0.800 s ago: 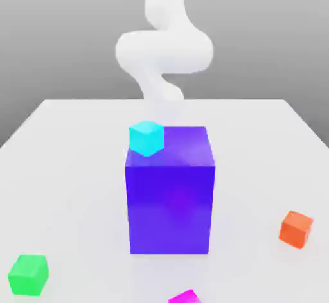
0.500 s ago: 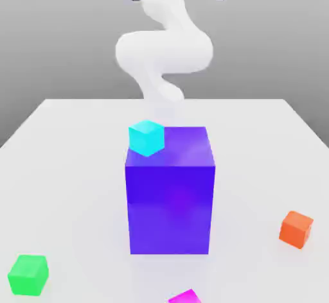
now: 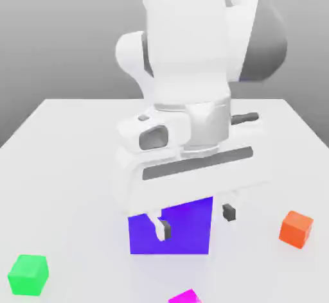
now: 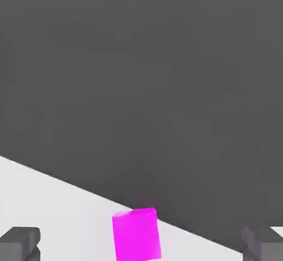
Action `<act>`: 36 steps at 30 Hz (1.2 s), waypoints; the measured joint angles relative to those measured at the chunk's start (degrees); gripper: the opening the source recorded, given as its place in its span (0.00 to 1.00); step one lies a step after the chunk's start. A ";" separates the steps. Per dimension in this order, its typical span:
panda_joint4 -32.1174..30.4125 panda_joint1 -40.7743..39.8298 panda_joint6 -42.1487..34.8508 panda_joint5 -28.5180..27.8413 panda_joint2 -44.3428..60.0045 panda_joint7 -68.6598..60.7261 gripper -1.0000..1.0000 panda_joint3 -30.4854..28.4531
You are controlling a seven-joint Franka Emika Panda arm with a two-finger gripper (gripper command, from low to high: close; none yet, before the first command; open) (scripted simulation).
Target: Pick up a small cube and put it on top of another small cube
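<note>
I centre the gripper (image 3: 194,221), jaws wide apart, over the magenta cube (image 3: 185,296) at bottom centre before descending.

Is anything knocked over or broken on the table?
Nothing looks broken or spilled. The pink cube, green cube and orange cube each sit flat on the table, well apart. The open gripper hangs in front of the big blue block, holding nothing.
</note>
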 joint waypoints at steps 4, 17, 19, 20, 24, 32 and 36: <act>0.05 0.27 2.60 -1.92 8.01 -1.77 0.50 -0.02; 1.98 -0.34 10.50 -1.80 20.23 -3.27 0.00 0.92; 1.29 -0.05 8.13 -2.32 17.13 -2.91 0.00 0.53; 0.87 0.23 6.64 -2.55 15.22 -2.72 0.00 0.20; -0.69 -3.39 2.68 -1.87 9.93 -1.94 0.00 -3.70; -2.67 -16.07 1.79 4.00 7.97 -2.20 0.00 -13.54; -2.23 -18.61 4.80 6.93 11.72 -3.93 1.00 -12.61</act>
